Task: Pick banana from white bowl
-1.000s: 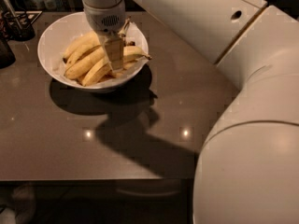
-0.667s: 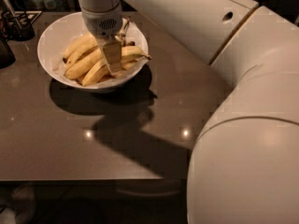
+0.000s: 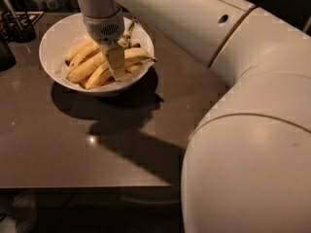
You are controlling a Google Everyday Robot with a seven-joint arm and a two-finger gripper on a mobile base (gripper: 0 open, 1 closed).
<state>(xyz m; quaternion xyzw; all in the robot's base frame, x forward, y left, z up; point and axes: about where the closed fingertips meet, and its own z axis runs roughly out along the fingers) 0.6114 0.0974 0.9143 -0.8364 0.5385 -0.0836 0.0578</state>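
At the bowl's 10 o'clock a dark holder [image 3: 19, 25] is seen on the counter [image 3: 73, 144], clear of the work. The bowl [image 3: 52, 50] is set to its right, and several bananas are heaped in it. The banana [image 3: 138, 54] wanted is taken to be the long curved one lying across the heap, its dark stem pointed at the bowl's 3 o'clock rim. The end effector [image 3: 116, 71] is found down inside the bowl near its centre, against the middle of that banana. Whether it is open or closed on the fruit cannot be told.

The grasp is judged to be the step in hand. It is best made across the banana's middle, with the shorter neighbours kept out of the grip. A straight upward lift is then called for, so that the stem is not caught on the 3 o'clock rim and the bowl is not dragged.
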